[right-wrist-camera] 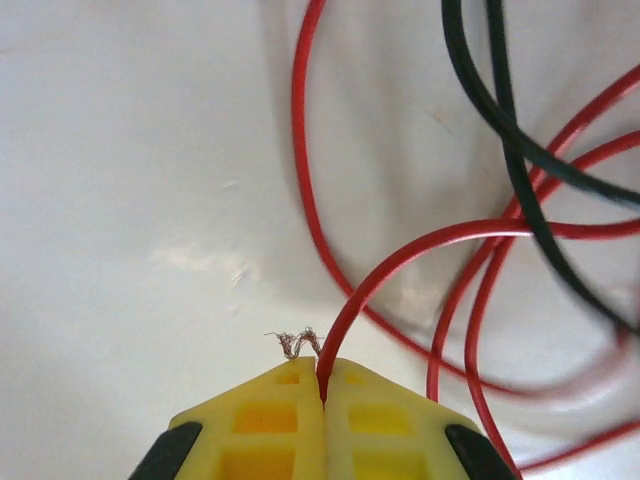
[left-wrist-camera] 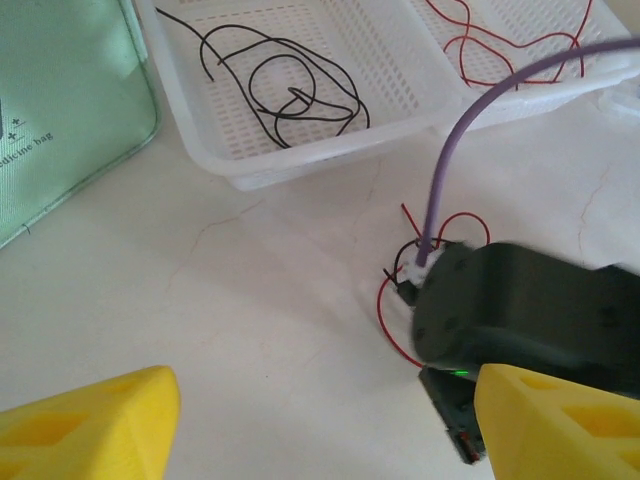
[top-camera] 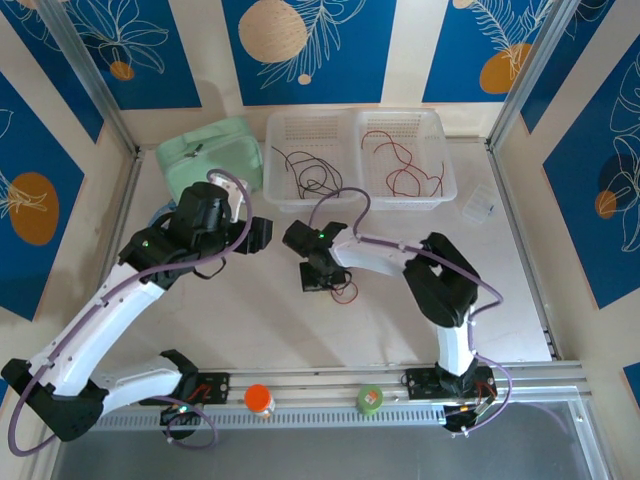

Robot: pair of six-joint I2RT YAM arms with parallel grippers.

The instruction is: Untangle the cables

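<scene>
- The left gripper is held wide open and empty, just left of the tangle.
- The right gripper is clamped on the red cable beside its frayed end, low over the table.
- The black cable is crossed through the red loops; a hard pull could tighten a knot, or the thin end could slip out.
- From the jaws, the red cable is curved up and rightward; no straight axis is kept.

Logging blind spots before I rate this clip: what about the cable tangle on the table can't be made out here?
- Top view: the right arm's wrist covers most of the tangle.
- Left wrist view: the same wrist hides the tangle's middle.
- Right wrist view: the red cable in the shut right gripper and the black cable leave the right edge, crossings untraceable; lower-right loops blurred.
</scene>
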